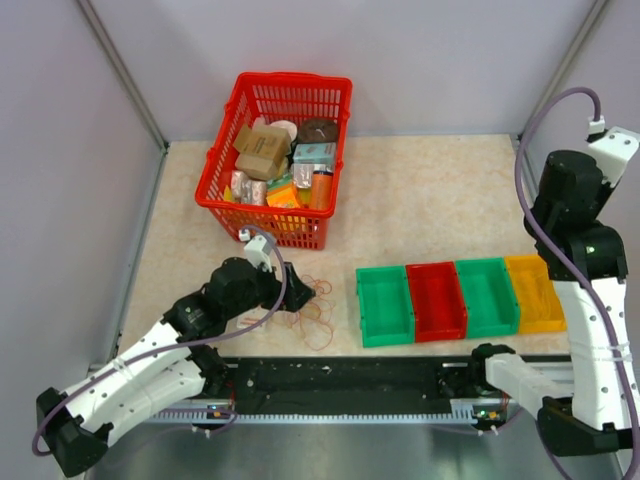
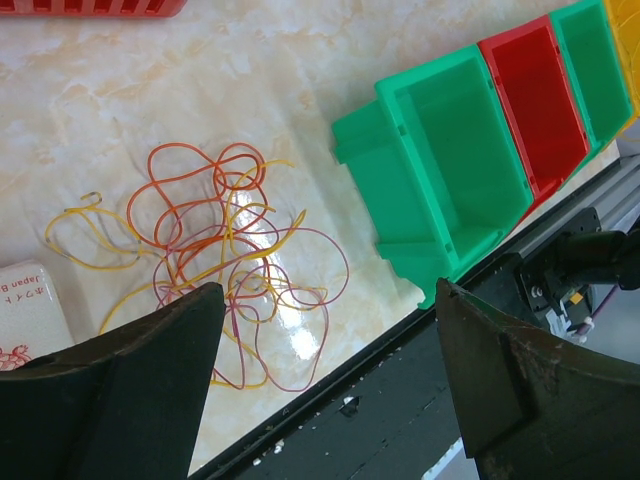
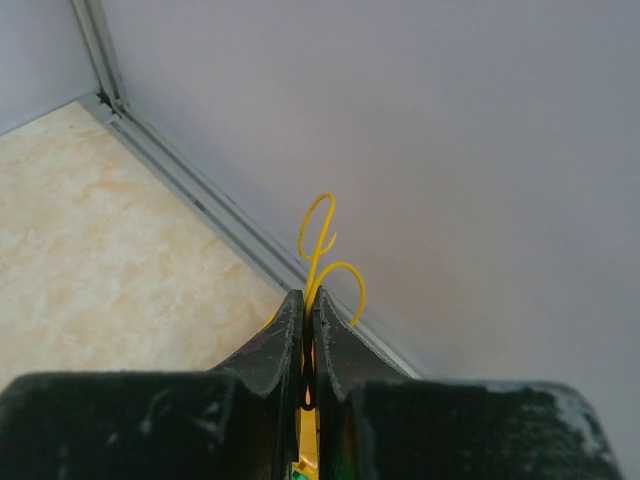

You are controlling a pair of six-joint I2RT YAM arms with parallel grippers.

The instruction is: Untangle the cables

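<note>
The cables [image 1: 312, 304] lie as a loose tangle of thin yellow, orange and red loops on the marble tabletop, near the front edge. The left wrist view shows this tangle [image 2: 215, 250] flat on the table, partly behind my left finger [image 2: 150, 380]. My left gripper [image 2: 328, 290] hangs open above the tangle's near side, with nothing between its fingers. My right gripper [image 3: 309, 295] is shut on a single yellow cable [image 3: 318, 240], whose curled ends stick out past the fingertips. It is held up near the back right corner wall. The right arm [image 1: 575, 200] is raised at the far right.
A row of bins sits right of the tangle: green [image 1: 384, 305], red [image 1: 436, 300], green [image 1: 487, 296], yellow [image 1: 536, 292]. A red basket [image 1: 293, 79] full of packages stands behind the tangle. A white packet [image 2: 30, 310] lies left of it. A black rail [image 1: 340, 380] runs along the front edge.
</note>
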